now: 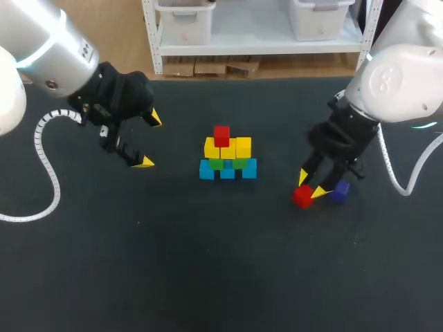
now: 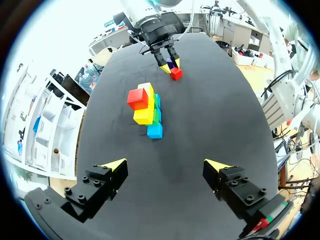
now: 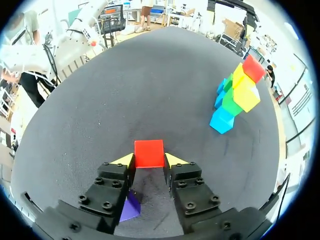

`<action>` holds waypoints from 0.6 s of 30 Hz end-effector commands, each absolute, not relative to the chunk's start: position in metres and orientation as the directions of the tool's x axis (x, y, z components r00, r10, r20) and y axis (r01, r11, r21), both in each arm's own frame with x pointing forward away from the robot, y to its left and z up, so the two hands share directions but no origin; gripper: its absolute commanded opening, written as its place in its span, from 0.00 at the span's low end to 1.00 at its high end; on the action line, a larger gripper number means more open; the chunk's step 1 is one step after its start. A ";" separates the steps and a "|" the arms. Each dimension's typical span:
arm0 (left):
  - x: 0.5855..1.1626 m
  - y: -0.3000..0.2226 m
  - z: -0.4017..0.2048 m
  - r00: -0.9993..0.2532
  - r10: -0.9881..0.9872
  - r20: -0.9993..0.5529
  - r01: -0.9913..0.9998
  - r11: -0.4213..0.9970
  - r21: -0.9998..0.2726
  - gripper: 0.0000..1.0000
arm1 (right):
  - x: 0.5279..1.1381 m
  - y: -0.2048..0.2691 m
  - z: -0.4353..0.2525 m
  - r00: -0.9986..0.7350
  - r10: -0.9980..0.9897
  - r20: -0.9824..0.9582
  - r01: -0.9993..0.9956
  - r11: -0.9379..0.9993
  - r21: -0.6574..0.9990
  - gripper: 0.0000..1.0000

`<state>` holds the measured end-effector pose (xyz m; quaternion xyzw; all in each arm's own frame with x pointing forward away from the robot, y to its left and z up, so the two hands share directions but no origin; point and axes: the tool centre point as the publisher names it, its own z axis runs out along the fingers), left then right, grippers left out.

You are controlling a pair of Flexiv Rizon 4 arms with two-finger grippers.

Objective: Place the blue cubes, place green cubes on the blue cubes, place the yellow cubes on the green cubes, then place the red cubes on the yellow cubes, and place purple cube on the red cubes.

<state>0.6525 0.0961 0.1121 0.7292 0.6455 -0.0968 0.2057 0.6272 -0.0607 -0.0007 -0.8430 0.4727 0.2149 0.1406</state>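
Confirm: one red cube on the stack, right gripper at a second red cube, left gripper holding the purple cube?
Not the last part: the left wrist view shows the left gripper open and empty. The purple cube lies on the table beside the right gripper. The rest holds.

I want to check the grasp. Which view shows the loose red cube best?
The right wrist view: the loose red cube sits between the right gripper's yellow tips, both touching its sides. The head view shows it small, from above; the left wrist view, tiny and distant.
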 end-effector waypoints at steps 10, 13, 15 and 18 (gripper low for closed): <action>0.653 0.097 0.112 0.152 0.899 -0.410 0.981 -0.085 0.176 1.00 | 0.656 -0.063 0.035 0.144 -0.909 -0.392 -0.984 -0.172 0.039 0.00; 0.653 0.097 0.112 0.152 0.899 -0.410 0.981 -0.085 0.176 1.00 | 0.665 -0.058 0.043 0.070 -0.922 -0.380 -0.995 -0.093 0.043 0.00; 0.653 0.097 0.112 0.152 0.899 -0.410 0.981 -0.085 0.176 1.00 | 0.670 -0.054 0.047 0.020 -0.930 -0.366 -0.998 -0.042 0.054 0.00; 0.653 0.097 0.112 0.152 0.899 -0.410 0.981 -0.085 0.176 1.00 | 0.679 -0.048 0.053 -0.019 -0.926 -0.376 -0.999 0.003 0.043 0.00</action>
